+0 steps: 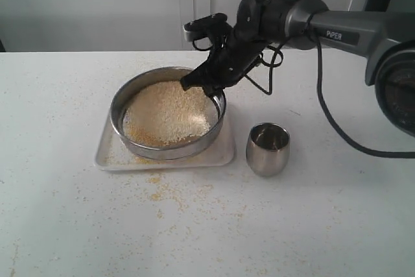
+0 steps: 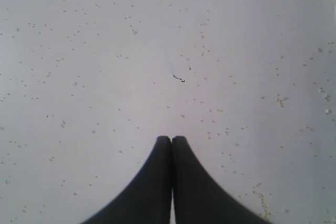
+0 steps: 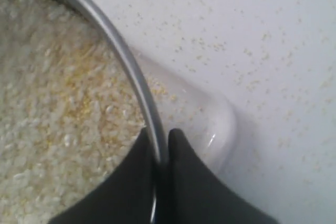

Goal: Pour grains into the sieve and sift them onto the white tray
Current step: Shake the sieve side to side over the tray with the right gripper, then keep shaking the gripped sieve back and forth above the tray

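Observation:
The sieve (image 1: 139, 149), a wide round pan with a steel rim, rests over the white tray (image 1: 106, 156) and holds a layer of whitish and yellow grains (image 1: 168, 113). My right gripper (image 1: 202, 86) is shut on the sieve's far right rim, one finger inside and one outside. In the right wrist view the rim (image 3: 126, 59) runs between the black fingers (image 3: 190, 182), with grains (image 3: 58, 108) on one side and the tray's corner (image 3: 212, 121) on the other. My left gripper (image 2: 171, 140) is shut and empty above the bare table; it does not show in the exterior view.
A small steel cup (image 1: 267, 149) stands upright on the table just right of the tray. Yellow granules (image 1: 159, 192) are scattered on the white table in front of the tray. A black cable (image 1: 331, 118) trails from the right arm.

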Robot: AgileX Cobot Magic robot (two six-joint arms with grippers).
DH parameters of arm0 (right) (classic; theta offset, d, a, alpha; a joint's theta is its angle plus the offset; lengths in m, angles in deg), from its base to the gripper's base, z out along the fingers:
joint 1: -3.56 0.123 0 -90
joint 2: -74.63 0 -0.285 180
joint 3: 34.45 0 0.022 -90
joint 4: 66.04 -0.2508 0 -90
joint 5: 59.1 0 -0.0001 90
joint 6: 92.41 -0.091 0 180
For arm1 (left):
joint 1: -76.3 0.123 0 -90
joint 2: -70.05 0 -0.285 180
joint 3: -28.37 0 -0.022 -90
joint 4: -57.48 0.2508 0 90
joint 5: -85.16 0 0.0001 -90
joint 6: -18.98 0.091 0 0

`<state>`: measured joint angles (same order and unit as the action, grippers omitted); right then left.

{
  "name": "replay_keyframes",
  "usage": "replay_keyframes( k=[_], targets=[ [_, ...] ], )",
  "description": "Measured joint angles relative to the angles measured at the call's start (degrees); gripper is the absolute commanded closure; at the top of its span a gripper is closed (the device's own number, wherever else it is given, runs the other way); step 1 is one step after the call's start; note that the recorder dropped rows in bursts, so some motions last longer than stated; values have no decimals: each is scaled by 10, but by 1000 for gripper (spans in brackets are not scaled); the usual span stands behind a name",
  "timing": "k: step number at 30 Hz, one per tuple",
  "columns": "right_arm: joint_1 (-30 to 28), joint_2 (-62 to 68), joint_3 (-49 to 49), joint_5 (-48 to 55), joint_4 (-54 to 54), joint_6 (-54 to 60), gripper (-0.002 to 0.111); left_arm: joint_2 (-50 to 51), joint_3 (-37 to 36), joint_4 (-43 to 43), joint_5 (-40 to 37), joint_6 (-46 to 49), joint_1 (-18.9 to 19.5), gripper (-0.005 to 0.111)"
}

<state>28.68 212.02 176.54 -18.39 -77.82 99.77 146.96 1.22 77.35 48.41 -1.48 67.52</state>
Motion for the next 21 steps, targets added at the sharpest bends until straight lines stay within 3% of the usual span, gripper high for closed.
replay_keyframes(
  k=[3, 5, 7, 9, 14, 18, 21],
  targets=[
    [-6, 6, -1, -12, -4, -156, 108, 0, 0, 0, 0, 0, 0, 107],
    [-10, 7, -1, -32, -38, -122, 108, 0, 0, 0, 0, 0, 0, 107],
    [-8, 6, 1, -13, -65, 25, 108, 0, 0, 0, 0, 0, 0, 107],
    [-2, 4, 1, 14, -50, 81, 108, 0, 0, 0, 0, 0, 0, 107],
    [-5, 8, -3, -12, 2, -159, 108, -1, 0, 0, 0, 0, 0, 107],
    [-5, 6, 0, -18, -9, 7, 108, -1, 0, 0, 0, 0, 0, 107],
    [5, 5, 0, 0, 13, -41, 108, -1, 0, 0, 0, 0, 0, 107]
  ],
)
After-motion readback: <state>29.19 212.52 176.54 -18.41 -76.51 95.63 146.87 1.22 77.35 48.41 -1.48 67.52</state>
